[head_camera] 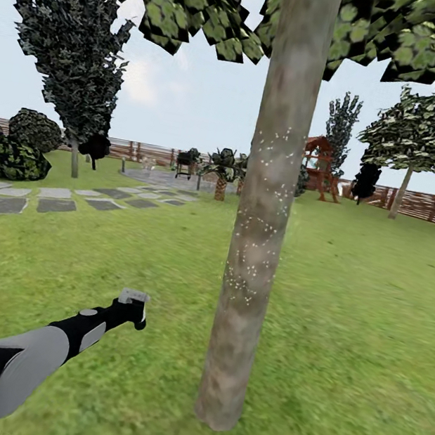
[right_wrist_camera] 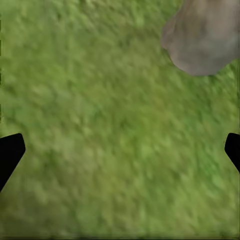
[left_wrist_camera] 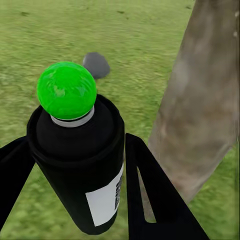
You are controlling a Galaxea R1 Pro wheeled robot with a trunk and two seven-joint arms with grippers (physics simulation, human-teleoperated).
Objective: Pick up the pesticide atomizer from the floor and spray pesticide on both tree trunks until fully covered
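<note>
- Left gripper [left_wrist_camera: 75, 165] pinching the atomizer [left_wrist_camera: 77, 170]: 2 black fingers [left_wrist_camera: 155, 200] pressed on either side of its dark body, green knob [left_wrist_camera: 66, 90] on top, white label facing the cam.
- Head view: atomizer [head_camera: 134, 296] can't be made out clearly at the end of the left arm, held up over the lawn [head_camera: 355, 327], left of the trunk [head_camera: 263, 218] and near it, not touching.
- Trunk has white specks around mid-height; lower part and base look bare. So coverage looks partial, my guess.
- 2nd tree [head_camera: 420, 139] stands well apart, far right by the fence [head_camera: 433, 207]; no sign of spray on it from here, too small to tell.
- Right gripper [right_wrist_camera: 120, 150]: fingertips spread wide apart, nothing between them, grass below, trunk base [right_wrist_camera: 205, 37] nearby.
- Handling, judged: atomizer prob light, rigid, smooth-sided, so could slip or twist if squeeze is weak. Hold at mid-body as now, keeping knob and nozzle clear.
- Which way the nozzle points I can't tell; probably at the trunk, since wrist cam looks toward it.
- Grey lump [left_wrist_camera: 96, 64] on the grass past the atomizer; unclear what it is.
</note>
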